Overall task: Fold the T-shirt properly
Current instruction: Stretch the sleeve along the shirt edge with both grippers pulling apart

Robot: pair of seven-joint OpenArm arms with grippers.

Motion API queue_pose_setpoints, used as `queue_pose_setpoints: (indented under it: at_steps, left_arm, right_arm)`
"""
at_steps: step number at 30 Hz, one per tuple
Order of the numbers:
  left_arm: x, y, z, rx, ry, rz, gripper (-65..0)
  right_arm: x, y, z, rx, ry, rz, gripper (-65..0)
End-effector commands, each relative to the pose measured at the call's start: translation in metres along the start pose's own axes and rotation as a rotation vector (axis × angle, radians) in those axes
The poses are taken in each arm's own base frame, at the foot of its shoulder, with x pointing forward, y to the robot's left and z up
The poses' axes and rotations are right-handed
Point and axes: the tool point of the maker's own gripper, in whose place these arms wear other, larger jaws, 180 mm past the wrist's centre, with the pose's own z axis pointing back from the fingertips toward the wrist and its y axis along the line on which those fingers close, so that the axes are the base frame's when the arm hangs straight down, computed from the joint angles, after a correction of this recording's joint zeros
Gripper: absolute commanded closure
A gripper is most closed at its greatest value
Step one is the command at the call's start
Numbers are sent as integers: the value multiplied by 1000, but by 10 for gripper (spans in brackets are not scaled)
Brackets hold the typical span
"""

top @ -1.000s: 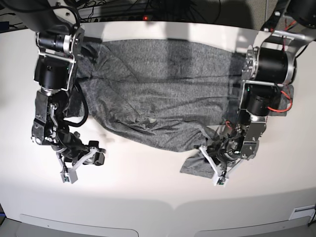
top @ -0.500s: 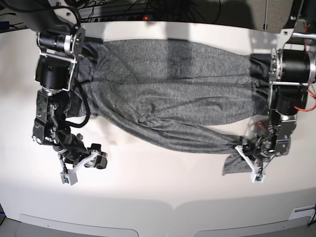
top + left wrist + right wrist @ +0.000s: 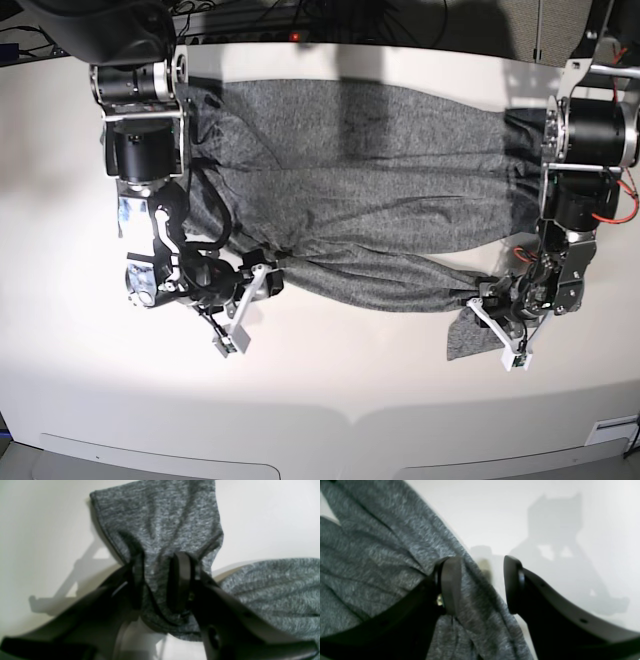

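1. Nearest, at the table's (image 3: 330, 400) front edge: left gripper (image 3: 497, 325) pinching the cuff end of one sleeve of the T-shirt (image 3: 350, 190); seen from the left wrist as cloth bunched between the two dark fingers (image 3: 181, 580), with the loose cuff fanning out beyond the tips; pressed in on fabric, not spread.
2. Level with it across the table: right gripper (image 3: 243, 305) parted, holding nothing; from the right wrist, one finger (image 3: 450, 585) hovering above the cloth, the other over bare table, with the garment's slanting edge running between them; likely set to close on that edge.
3. Between the two: sleeve drawn out as a long band, its axis running side to side from one gripper to the other, lying just in front of the body.
4. Farther back: shirt body spread flat, long axis also side to side, reaching under both arms' upper links.
5. Judged hinge of the coming move: both ends of the band within reach, one arm at each end; probably a lift and carry away from the front edge onto the body.
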Motion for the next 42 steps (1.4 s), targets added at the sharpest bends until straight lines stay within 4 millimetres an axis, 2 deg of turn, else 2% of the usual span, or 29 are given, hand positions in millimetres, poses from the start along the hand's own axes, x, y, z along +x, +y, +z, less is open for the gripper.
queue_pose_setpoints:
  at_steps: [1, 11, 12, 14, 17, 19, 30, 31, 32, 33, 38, 42]
  left_arm:
    - [26, 2, 4, 2, -51, -5, -185]
    - [24, 2, 4, 2, -41, -4, -185]
    - [24, 2, 4, 2, -38, -5, -185]
    - [23, 3, 4, 3, -33, -5, -185]
    - [19, 2, 4, 3, -14, -5, -185]
    - [20, 3, 4, 3, -15, -5, -185]
    - [40, 2, 6, 2, -111, -9, -184]
    - [42, 1, 6, 1, -115, -11, -158]
    - [42, 1, 7, 2, -114, -15, -99]
    - [42, 1, 7, 2, -111, -16, -6]
    - [38, 3, 7, 5, -84, -17, 0]
    - [48, 12, 13, 20, -104, -31, 0]
  right_arm:
    - [27, -3, 8, -2, -66, 23, -265]
    - [-17, 3, 1, 8, 43, 0, -264]
    - [-18, 2, 1, 7, 46, 2, -246]
    - [-17, 2, 1, 6, 44, 2, -166]
    - [-8, 6, 1, 28, -1, -17, -48]
    - [-1, 11, 2, 58, -37, -44, 0]
    - [3, 13, 2, 68, -61, -53, 0]
    - [3, 13, 2, 67, -62, -53, 0]
    - [3, 13, 2, 68, -61, -53, 0]
    - [3, 13, 2, 67, -61, -53, 0]
    - [3, 13, 2, 67, -61, -53, 0]
    - [4, 12, 2, 67, -64, -53, 0]
